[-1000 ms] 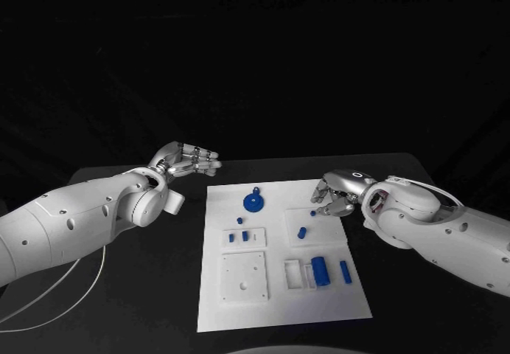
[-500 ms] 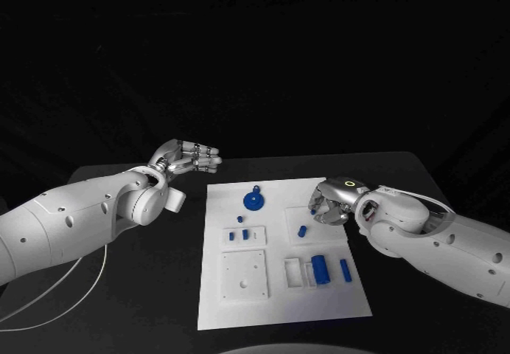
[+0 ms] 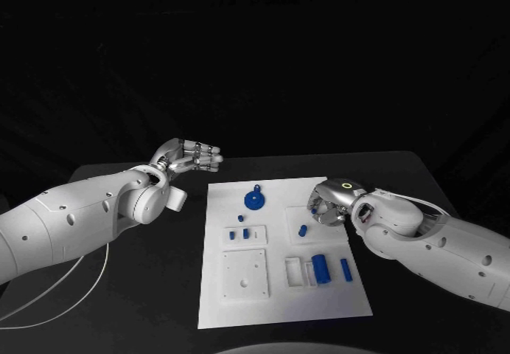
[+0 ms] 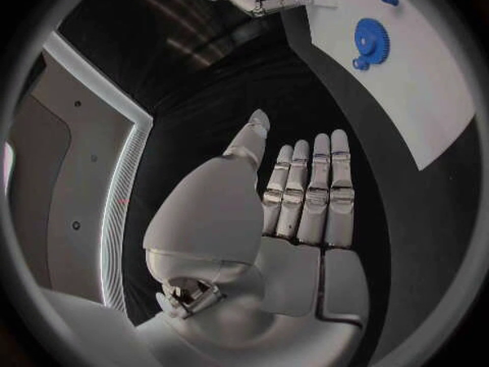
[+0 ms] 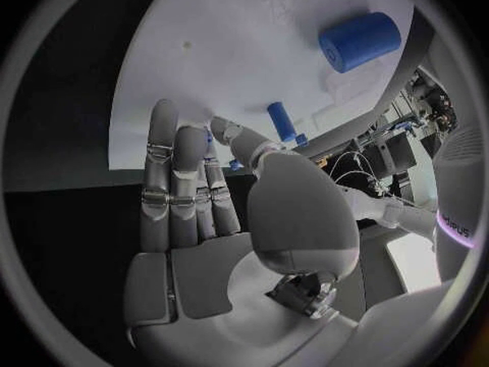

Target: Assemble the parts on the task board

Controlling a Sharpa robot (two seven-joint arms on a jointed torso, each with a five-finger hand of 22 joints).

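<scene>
Centrally in the head view, the task board [image 3: 278,280] lies flat on the black table [image 3: 127,295]. A blue gear [image 3: 254,200] sits near the board's far edge. Two small blue parts [image 3: 239,235] stand in a small white block [image 3: 243,236] at mid-board, and a blue cylinder [image 3: 320,268] with a slim blue peg [image 3: 346,270] beside it lies toward the near right. The left hand [image 3: 189,158] hangs off the board's far left corner, fingers side by side and holding nothing. The right hand [image 3: 329,200] is over the board's right edge, fingers bent down next to a small blue part [image 3: 302,231]; whether it touches any part cannot be told.

In the left wrist view, the left hand [image 4: 306,196] shows straight fingers lying close together, empty, with the gear [image 4: 371,38] on the board well beyond it.

In the right wrist view, the right hand [image 5: 194,179] has its fingers extended together over the board edge, nothing visibly gripped. The cylinder [image 5: 358,41] and the peg [image 5: 282,121] lie on the white surface past the fingertips.
</scene>
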